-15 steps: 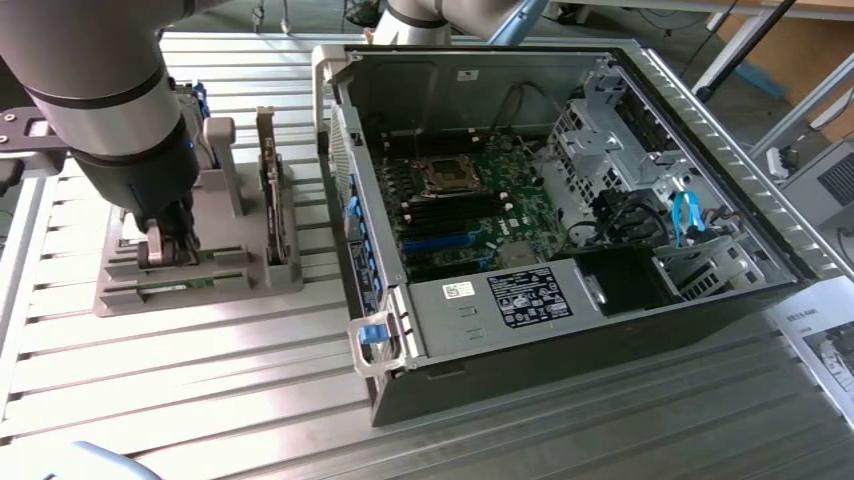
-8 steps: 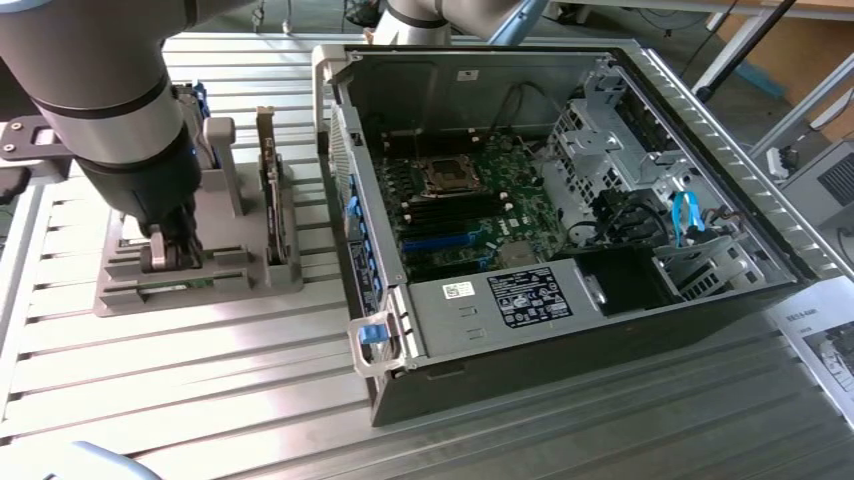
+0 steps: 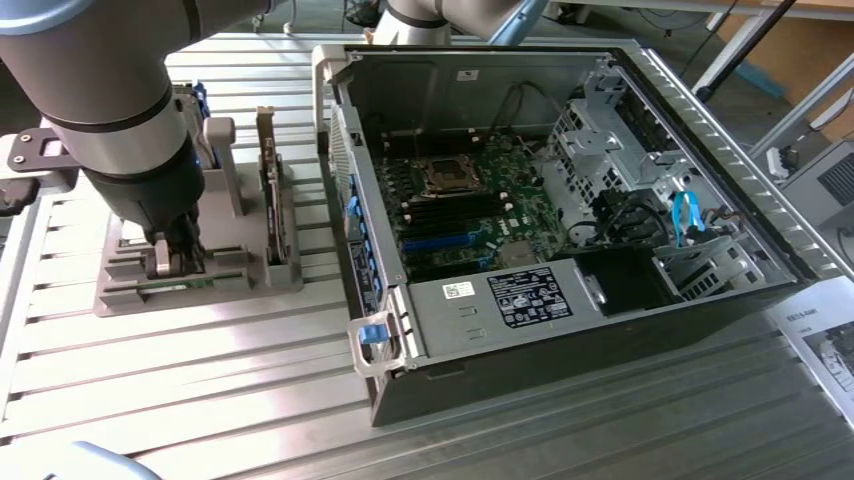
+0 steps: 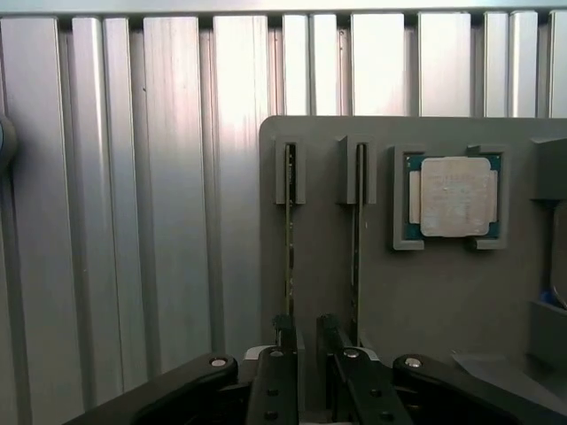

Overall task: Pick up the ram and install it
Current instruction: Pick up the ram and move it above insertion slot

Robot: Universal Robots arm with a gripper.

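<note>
The ram stands on edge in a slot of the gray holder. A second stick stands in the neighbouring slot, and a processor lies in a pocket just beside that. The gripper hangs low over the holder at the ram's near end. Its fingers are parted and grasp nothing; whether one touches the ram I cannot tell. The open computer case sits well apart, on the exterior view's right, with its motherboard exposed.
</note>
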